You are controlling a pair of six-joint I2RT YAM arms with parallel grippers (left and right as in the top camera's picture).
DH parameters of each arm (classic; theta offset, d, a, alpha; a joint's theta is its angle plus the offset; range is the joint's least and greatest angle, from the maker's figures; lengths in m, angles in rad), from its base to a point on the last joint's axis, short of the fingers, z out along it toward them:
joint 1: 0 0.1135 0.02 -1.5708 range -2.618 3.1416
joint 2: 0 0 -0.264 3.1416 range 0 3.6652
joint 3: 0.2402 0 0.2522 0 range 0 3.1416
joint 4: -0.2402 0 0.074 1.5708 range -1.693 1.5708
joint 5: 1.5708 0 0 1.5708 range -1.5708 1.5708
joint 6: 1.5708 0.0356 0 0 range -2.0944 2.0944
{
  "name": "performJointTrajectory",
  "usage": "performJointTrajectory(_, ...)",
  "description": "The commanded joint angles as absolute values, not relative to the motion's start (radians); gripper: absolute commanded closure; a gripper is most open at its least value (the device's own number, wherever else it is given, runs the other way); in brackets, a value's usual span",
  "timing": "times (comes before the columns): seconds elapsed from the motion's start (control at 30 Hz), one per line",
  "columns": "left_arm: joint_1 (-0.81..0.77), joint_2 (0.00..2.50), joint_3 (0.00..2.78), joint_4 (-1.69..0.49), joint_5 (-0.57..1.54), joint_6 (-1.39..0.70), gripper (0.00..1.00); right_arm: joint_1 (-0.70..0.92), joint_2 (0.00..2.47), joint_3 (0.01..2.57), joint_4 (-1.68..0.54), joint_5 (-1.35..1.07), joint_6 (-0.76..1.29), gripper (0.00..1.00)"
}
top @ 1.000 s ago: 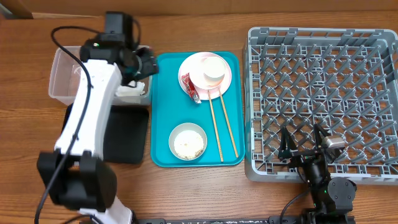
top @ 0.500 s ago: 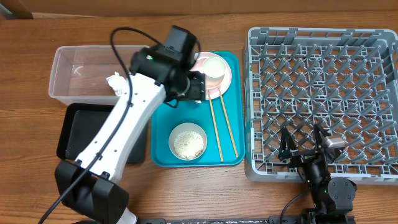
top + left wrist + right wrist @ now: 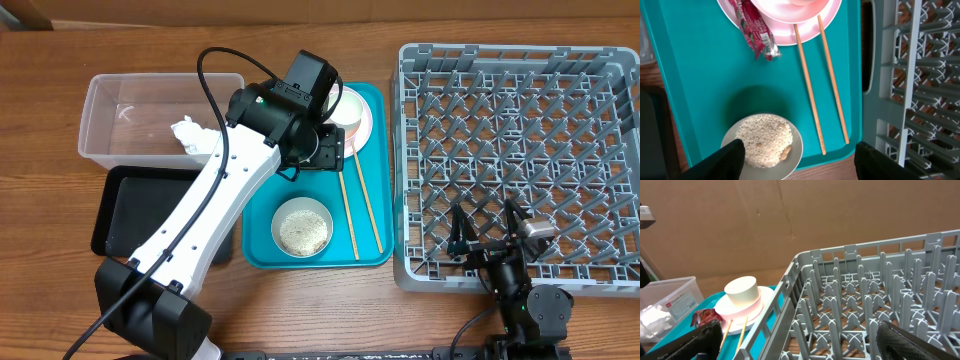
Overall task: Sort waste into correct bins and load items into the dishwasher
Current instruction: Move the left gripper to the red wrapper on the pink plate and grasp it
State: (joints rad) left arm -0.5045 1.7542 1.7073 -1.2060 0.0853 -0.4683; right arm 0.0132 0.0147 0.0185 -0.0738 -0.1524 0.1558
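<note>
My left gripper (image 3: 327, 152) hovers open and empty over the teal tray, above the red snack wrapper (image 3: 755, 27) and the light grey bowl of rice (image 3: 763, 145); its jaws (image 3: 802, 161) frame the bowl. The pink-white plate (image 3: 362, 128) holds the white cup (image 3: 343, 108). Two chopsticks (image 3: 357, 205) lie on the tray. The crumpled tissue (image 3: 189, 134) lies in the clear tub (image 3: 110, 95); the black tray (image 3: 118, 205) is in front of it. My right gripper (image 3: 485, 232) rests open at the front edge of the grey dish rack (image 3: 520, 60).
The teal tray (image 3: 262, 180) lies between the bins and the rack. In the right wrist view the open jaws (image 3: 805, 345) face the rack pegs (image 3: 860, 305), with cup (image 3: 741, 290), plate (image 3: 756, 311) and wrapper (image 3: 702, 316) to the left. A cardboard wall stands behind.
My left arm swung right from the clear tub to above the teal tray. The tissue now lies in the tub. The right arm has not moved.
</note>
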Motion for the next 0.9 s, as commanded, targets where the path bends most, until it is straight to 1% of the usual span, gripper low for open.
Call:
performJointTrajectory(0.0,-0.513,1.756,1.716,-1.208,0.069,-0.479,0.28,0.010,0.003,0.008,-0.068,-0.151,0.150,0.00)
performJointTrajectory(0.13,-0.513,1.756,1.716,-1.216,0.054,-0.479,0.27,0.010,0.003,0.008,-0.068,-0.151,0.150,0.00)
performJointTrajectory(0.3,-0.511,1.756,1.716,-1.218,-0.028,-0.480,0.26,0.010,0.003,0.008,-0.068,-0.151,0.150,0.00)
performJointTrajectory(0.87,-0.511,1.756,1.716,-1.224,-0.033,-0.505,0.22,0.010,0.003,0.008,-0.068,-0.151,0.150,0.00)
